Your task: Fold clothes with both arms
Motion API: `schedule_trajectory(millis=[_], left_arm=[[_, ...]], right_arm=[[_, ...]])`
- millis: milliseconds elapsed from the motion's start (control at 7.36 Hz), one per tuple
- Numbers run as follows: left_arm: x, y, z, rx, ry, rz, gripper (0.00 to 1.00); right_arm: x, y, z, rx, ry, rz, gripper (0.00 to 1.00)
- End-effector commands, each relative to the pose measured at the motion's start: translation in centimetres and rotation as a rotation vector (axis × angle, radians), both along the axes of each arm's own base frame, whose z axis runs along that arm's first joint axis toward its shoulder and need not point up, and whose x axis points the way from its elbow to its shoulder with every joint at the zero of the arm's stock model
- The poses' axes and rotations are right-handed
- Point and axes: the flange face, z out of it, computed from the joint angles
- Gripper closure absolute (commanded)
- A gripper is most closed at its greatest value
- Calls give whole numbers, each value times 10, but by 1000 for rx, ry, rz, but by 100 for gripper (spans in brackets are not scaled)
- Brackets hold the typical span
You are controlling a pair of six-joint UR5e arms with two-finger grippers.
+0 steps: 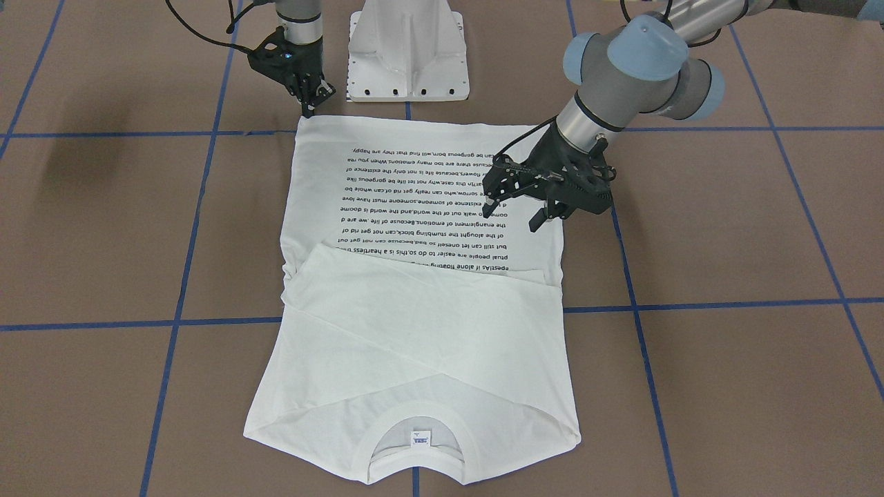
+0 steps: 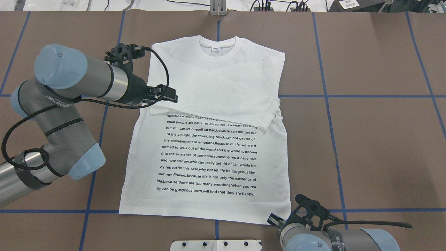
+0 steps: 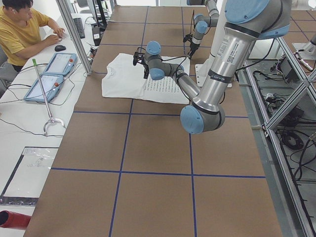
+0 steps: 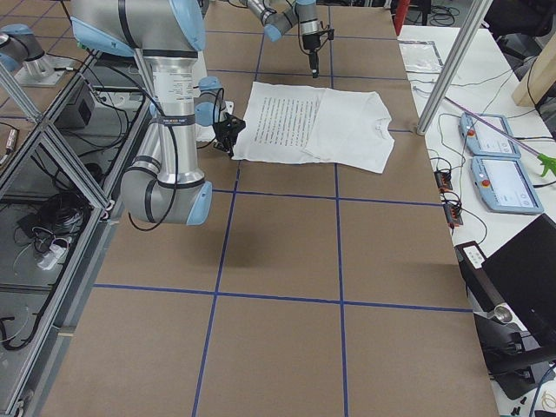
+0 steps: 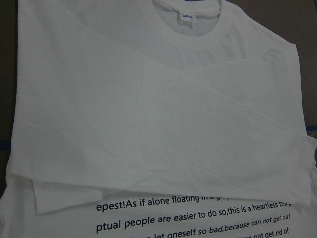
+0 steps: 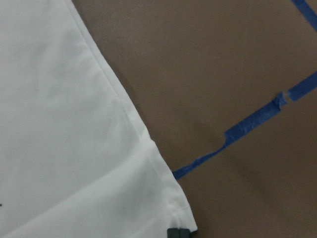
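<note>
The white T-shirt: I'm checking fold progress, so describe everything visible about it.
The T-shirt, white and cotton-looking, lies flat on the brown table, black text block up, hem toward the robot. Both long sleeves are folded across the chest below the ribbed collar. The right end effector sits at one hem corner; the open left end effector hovers over one side edge.

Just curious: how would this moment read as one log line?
T-shirt flat, sleeves folded across chest | left pincer open over printed text | right pincer at hem corner, grip unclear
</note>
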Motion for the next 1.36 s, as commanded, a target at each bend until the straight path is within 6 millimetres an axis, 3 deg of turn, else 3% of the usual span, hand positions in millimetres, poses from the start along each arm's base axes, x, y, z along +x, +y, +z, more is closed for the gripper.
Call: schedule_trajectory(millis=[0, 543, 815, 951, 1086, 1222], left_arm=[[0, 0, 0, 0, 0, -1, 10], [-1, 0, -1, 1, 1, -1, 10], [-1, 1, 3, -5, -3, -2, 8], [-2, 4, 14, -61, -5, -30, 8], [7, 18, 15, -144, 7, -68, 8], [18, 51, 26, -152, -59, -95, 8]], right_arm=[[3, -5, -5, -19, -47, -2, 100], [18, -22, -8, -40, -64, 19, 100], [25, -23, -21, -43, -92, 18, 100], [30, -22, -29, -54, -112, 10, 100], [32, -24, -28, -55, -110, 14, 100], [33, -27, -28, -56, -110, 19, 100]])
